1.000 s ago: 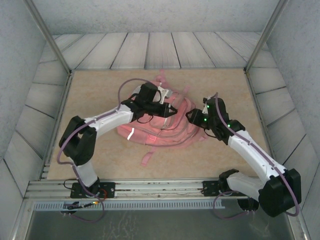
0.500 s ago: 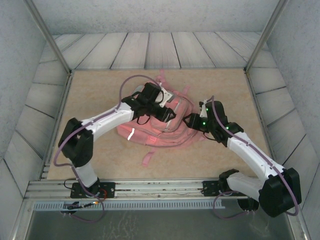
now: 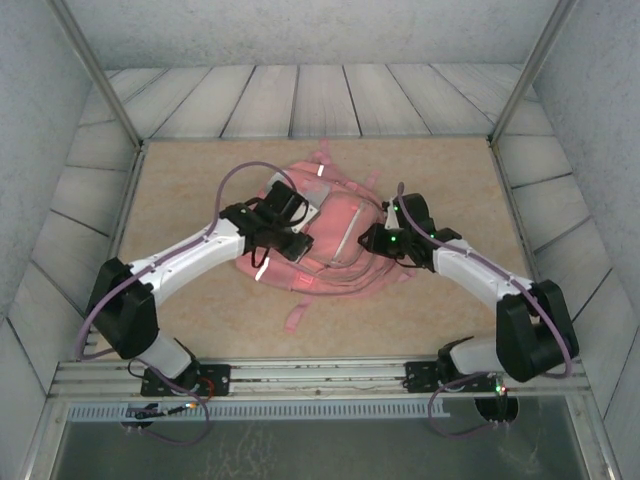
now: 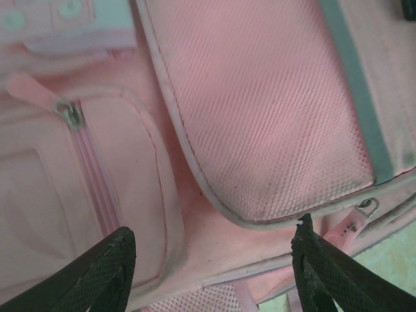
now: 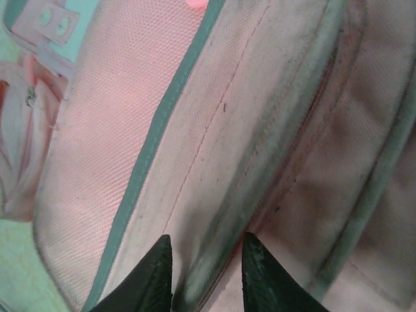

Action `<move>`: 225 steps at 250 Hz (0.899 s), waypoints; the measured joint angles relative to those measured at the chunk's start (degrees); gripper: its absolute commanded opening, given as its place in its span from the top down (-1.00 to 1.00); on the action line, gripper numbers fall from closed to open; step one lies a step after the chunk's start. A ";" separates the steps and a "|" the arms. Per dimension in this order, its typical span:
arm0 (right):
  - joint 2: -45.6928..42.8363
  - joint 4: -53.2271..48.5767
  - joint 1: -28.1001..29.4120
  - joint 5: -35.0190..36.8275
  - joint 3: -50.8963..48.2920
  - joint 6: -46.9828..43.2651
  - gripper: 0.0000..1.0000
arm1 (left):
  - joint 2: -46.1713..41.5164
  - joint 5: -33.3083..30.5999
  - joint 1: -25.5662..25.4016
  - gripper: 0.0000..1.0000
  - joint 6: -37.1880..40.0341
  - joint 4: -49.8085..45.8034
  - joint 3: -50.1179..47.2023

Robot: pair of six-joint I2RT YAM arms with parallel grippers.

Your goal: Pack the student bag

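The student bag (image 3: 345, 225) lies flat on the beige table (image 3: 200, 320), at the middle of the overhead frame, slightly toward the top; one loose pink strap (image 3: 295, 315) trails from it toward the lower edge. Both arms reach in over it from either side. The left gripper (image 3: 292, 245) sits over the bag's left half; in its wrist view the left gripper (image 4: 208, 273) has its two dark fingers (image 4: 97, 273) at the bottom corners of the frame, spread wide, with nothing between them but the bag's fabric beneath – a woven pink panel (image 4: 260, 110) at upper right, a zip pull (image 4: 68, 114) at left. The right gripper (image 3: 368, 240) is at the bag's right edge; in its own view the right gripper (image 5: 207, 279) shows fingers (image 5: 153, 279) close together at the bottom centre, a greyish ridge of the bag (image 5: 130, 130) running between them – whether they pinch it or merely straddle it I cannot tell.
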 measured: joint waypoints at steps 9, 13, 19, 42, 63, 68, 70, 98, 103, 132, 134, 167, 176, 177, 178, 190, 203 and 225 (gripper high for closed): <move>0.92 0.52 -0.07 -0.28 0.04 0.15 0.63 | 0.22 0.04 0.00 -0.30 -1.51 0.31 -0.44; 1.40 0.72 -0.09 -0.39 0.11 0.04 0.65 | 0.33 0.11 0.02 -0.30 -2.23 0.46 -0.63; 1.97 1.03 -0.15 -0.57 0.22 0.26 0.68 | 0.37 0.17 0.02 -0.30 -3.23 0.72 -0.90; 3.89 1.51 -0.20 -0.72 0.81 0.68 0.84 | 0.37 1.16 0.15 -0.29 -7.52 2.84 -2.21; 5.75 1.77 -0.48 -0.68 1.84 0.50 0.95 | 0.17 2.25 0.28 -0.27 -11.26 5.55 -4.15; 6.12 1.84 -0.55 -0.68 2.10 0.50 0.97 | 0.07 2.45 0.28 -0.27 -12.04 6.14 -4.76; 6.34 1.86 -0.57 -0.66 2.25 0.31 0.98 | 0.02 2.58 0.28 -0.26 -12.31 6.34 -5.01; 9.49 1.84 -1.07 -0.70 4.85 -0.74 1.00 | -1.57 3.41 0.37 -0.24 -15.65 8.83 -7.78; 10.03 1.86 -1.11 -0.70 5.40 -1.09 1.00 | -1.95 3.54 0.39 -0.23 -16.06 9.18 -8.13; 13.27 1.73 -1.38 -0.68 9.03 -3.32 0.98 | -4.28 4.66 0.50 -0.20 -17.09 10.32 -9.18; 13.46 1.62 -1.38 -0.68 9.31 -3.43 0.97 | -4.42 4.81 0.50 -0.19 -17.09 10.32 -9.18; 16.17 -0.35 -1.40 -0.39 14.12 -6.36 0.63 | -5.25 5.11 0.50 -0.12 -14.80 9.07 -8.33; 16.26 -0.96 -1.40 -0.04 15.02 -7.37 0.51 | -5.07 4.96 0.50 -0.06 -13.42 7.91 -7.50; 16.26 -1.01 -1.40 -0.09 15.08 -7.52 0.50 | -5.03 4.92 0.50 -0.06 -13.27 7.78 -7.39; 16.26 -0.98 -1.40 -0.07 15.13 -7.48 0.48 | -5.01 4.90 0.50 -0.05 -13.07 7.61 -7.30; 15.87 -1.53 -1.40 0.44 15.72 -7.85 0.33 | -4.68 4.52 0.50 0.05 -10.95 5.88 -5.73; 14.99 -2.32 -1.40 0.74 15.72 -9.18 0.19 | -4.20 4.17 0.48 0.06 -7.17 3.87 -3.54; 12.02 -4.17 -1.40 1.16 14.47 -9.73 0.05 | -3.93 3.26 0.46 0.02 -0.66 1.99 -0.70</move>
